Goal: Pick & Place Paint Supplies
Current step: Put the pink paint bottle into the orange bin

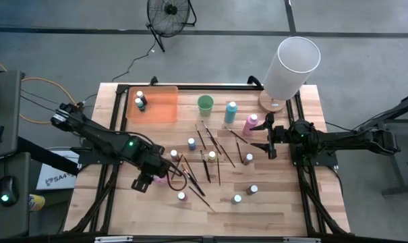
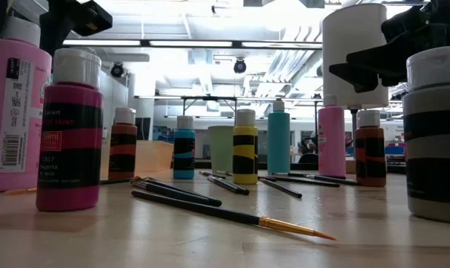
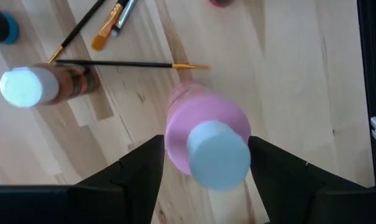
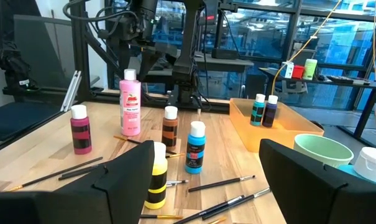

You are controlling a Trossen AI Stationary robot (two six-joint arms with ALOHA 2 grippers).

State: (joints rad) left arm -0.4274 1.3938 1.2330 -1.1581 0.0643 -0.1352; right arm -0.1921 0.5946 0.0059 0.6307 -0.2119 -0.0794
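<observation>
The pale wooden counter (image 1: 284, 209) carries everything, and the flat orange plastic tray (image 1: 160, 108) at its far left corner serves as the landmark. A tall white cylinder (image 1: 290, 66) stands well to the right of the tray, at the counter's far right corner.

The left arm reaches in from the tray's left and ends well in front of the tray, where the left gripper (image 3: 206, 165) hangs over a tall pink plastic bottle with a pale cap (image 3: 203, 134). Its fingers (image 3: 135, 171) stand apart on either side of the bottle's top; whether they touch it cannot be told. The right arm reaches in across the counter's right edge, far from the tray, and the right gripper (image 1: 271, 140) has its fingers spread wide with nothing between them.

A pale green plastic cup (image 1: 205, 104) stands just right of the tray, then a tall blue bottle (image 1: 230, 111), then a second tall pink bottle (image 1: 251, 123) near the right gripper. Two small dark paint bottles (image 1: 140, 100) stand inside the tray at its left end. The other small paint bottles with pale caps (image 1: 191, 144) stand scattered over the counter in front of and to the right of the tray. Thin dark-handled brushes (image 1: 207, 152) lie loose among them, most in a crossed bunch just right of the left gripper.
</observation>
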